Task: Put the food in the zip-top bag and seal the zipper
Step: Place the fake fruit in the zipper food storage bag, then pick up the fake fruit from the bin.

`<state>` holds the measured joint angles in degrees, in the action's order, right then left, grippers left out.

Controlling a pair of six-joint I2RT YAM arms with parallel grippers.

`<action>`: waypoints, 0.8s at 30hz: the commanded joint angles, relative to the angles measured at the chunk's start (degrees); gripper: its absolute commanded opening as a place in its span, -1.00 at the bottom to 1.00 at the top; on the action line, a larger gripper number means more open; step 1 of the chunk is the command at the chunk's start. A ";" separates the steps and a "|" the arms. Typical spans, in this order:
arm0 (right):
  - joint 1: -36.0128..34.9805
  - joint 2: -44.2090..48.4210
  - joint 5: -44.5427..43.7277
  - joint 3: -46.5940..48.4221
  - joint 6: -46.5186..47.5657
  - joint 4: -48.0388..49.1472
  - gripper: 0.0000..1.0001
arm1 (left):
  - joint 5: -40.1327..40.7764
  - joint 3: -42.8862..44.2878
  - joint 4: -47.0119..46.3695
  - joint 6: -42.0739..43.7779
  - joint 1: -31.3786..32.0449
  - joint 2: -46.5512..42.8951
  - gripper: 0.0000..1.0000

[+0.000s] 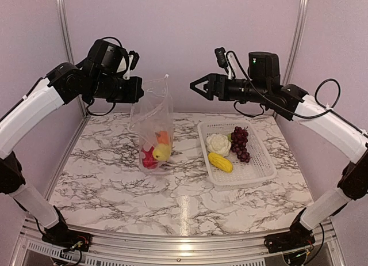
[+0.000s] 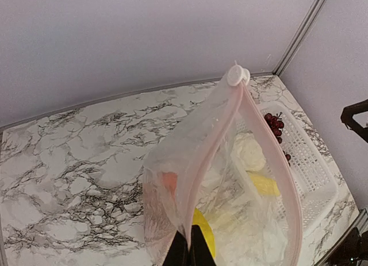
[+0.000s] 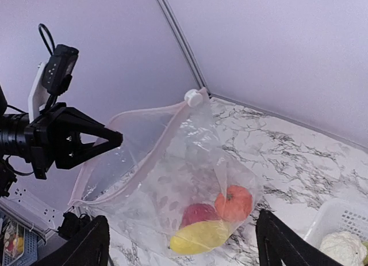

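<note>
The zip-top bag (image 1: 152,119) hangs upright with its bottom on the table. My left gripper (image 1: 137,88) is shut on its mouth edge. In the left wrist view the black fingers (image 2: 188,251) pinch the whitish-pink zipper (image 2: 210,148), and the white slider (image 2: 237,75) is at the far end; the mouth gapes open. Inside lie an orange piece (image 3: 234,202), a red pepper (image 3: 196,213) and a yellow piece (image 3: 198,235). My right gripper (image 1: 194,86) is open and empty, level with the bag's mouth and apart from it. A cauliflower (image 1: 218,144), grape bunch (image 1: 240,144) and second yellow piece (image 1: 220,162) lie in the basket.
The white latticed basket (image 1: 244,181) stands on the marble table to the right of the bag. Pale lavender walls and metal posts close the back and sides. A raised metal rail runs along the table's near edge.
</note>
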<state>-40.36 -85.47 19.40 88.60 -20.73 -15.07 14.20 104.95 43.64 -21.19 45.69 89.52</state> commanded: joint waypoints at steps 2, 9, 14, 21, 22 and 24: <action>7.12 3.23 -5.71 -4.92 0.16 -8.91 0.67 | -6.35 -7.09 0.95 4.20 -0.08 -1.81 -1.00; 9.03 3.60 -5.35 -8.53 1.17 -13.95 0.63 | -13.92 -10.20 -3.16 1.27 0.27 1.48 -1.00; 9.12 3.65 -5.92 -9.85 2.95 -15.99 0.64 | -15.72 -7.91 -3.91 0.17 0.23 3.95 -1.00; 9.28 3.57 -9.20 -10.19 5.08 -19.45 0.63 | -14.52 -3.96 -3.83 -0.96 0.19 6.57 -1.00; 9.25 3.50 -9.50 -10.62 5.28 -19.75 0.63 | -14.47 -3.82 -3.81 -0.84 0.19 6.71 -1.00; 9.31 3.07 -10.02 -11.55 5.47 -20.65 0.64 | -14.48 -3.51 -3.87 -0.84 0.19 7.13 -1.00</action>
<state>-31.22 -82.26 11.79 78.30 -16.84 -32.27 -0.16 99.42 40.49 -21.69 45.80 95.55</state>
